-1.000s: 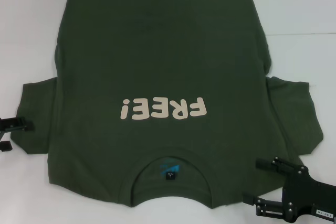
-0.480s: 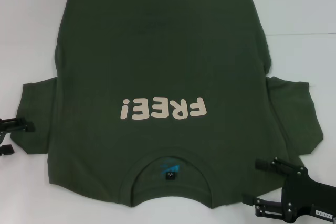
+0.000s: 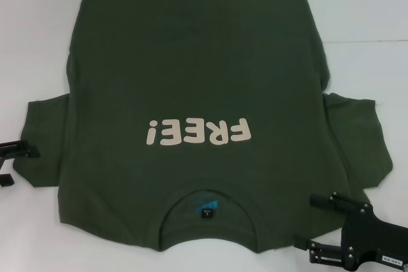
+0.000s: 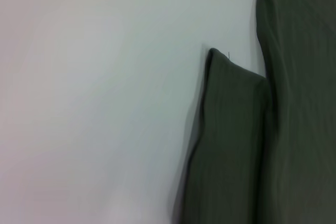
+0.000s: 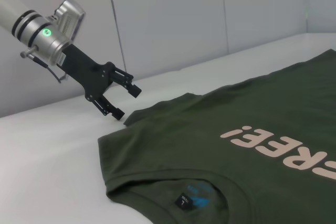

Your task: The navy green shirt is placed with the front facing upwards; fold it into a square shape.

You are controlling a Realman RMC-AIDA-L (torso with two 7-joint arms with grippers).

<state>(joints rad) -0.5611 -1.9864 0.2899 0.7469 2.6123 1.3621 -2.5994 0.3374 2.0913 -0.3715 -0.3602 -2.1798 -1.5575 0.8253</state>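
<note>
Two grippers flank the collar end of the navy green shirt [image 3: 197,100], which lies flat and front-up on the white bench [image 3: 38,42], collar [image 3: 207,203] nearest the robot and hem farthest, so its long axis runs straight away from the body. At far left, the left gripper [image 3: 14,164] hangs with jaws parted and empty just off the tip of the left sleeve [image 3: 41,138], the sleeve lying directly ahead of them. At right, the right gripper [image 3: 315,221] hovers with jaws spread and empty over the shoulder edge beside the collar. Neither touches cloth; each arm looks well placed for its own side's fold.
</note>
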